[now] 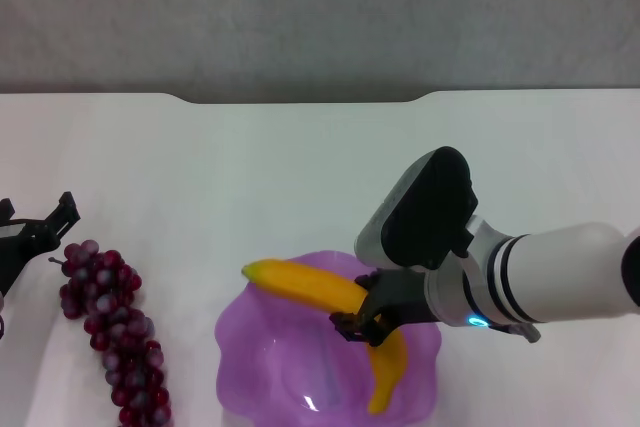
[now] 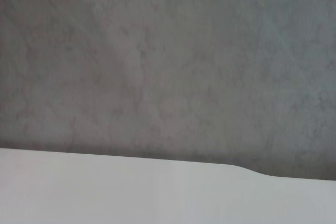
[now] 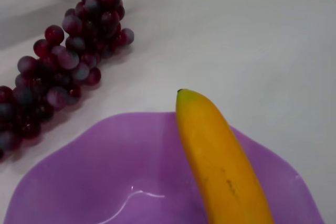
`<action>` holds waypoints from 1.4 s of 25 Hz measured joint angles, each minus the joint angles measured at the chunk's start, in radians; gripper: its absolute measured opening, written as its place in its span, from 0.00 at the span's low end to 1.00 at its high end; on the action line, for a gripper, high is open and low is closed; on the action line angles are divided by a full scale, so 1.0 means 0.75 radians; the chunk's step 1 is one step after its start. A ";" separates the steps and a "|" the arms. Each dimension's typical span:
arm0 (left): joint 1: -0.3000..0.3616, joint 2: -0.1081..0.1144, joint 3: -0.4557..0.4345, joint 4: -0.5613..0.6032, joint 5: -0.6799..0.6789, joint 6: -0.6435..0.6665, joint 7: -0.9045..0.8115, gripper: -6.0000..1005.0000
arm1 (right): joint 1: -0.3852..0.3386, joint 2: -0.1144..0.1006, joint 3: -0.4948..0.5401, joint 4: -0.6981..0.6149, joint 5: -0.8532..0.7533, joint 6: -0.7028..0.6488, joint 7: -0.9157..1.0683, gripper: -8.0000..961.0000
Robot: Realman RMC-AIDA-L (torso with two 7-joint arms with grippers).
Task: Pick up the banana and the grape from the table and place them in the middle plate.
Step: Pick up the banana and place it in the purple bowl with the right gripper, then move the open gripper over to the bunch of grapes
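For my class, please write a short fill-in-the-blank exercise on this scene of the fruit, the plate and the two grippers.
1. The right gripper is letting go of the ____.
2. The banana is over the ____ middle plate.
3. The grape lies on the table, near the ____ gripper.

Missing words: banana; purple; left

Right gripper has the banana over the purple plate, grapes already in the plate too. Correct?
Not quite. The right gripper does have the banana over the middle plate, but the grape bunch is not in it. The head view shows it lying on the table to the plate's left, near the left gripper.
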 joint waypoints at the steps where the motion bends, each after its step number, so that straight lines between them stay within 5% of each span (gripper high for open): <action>1: 0.000 0.000 0.000 0.000 0.000 0.000 0.000 0.88 | -0.001 0.000 -0.004 0.000 0.000 -0.007 0.000 0.54; 9: 0.003 0.000 0.000 0.000 0.000 0.001 0.000 0.88 | -0.011 0.000 -0.011 -0.002 -0.015 -0.052 0.001 0.83; 15: 0.009 0.001 -0.001 0.000 0.000 -0.007 -0.001 0.88 | -0.079 -0.004 0.029 0.012 -0.086 -0.174 -0.003 0.88; 24: 0.016 -0.001 -0.004 -0.002 0.000 -0.011 -0.002 0.88 | -0.367 -0.004 0.066 -0.115 -0.235 -0.935 -0.015 0.91; 35: 0.002 -0.003 0.000 0.000 0.004 -0.014 -0.025 0.88 | -0.266 0.012 -0.197 -0.963 -0.186 -2.141 0.292 0.91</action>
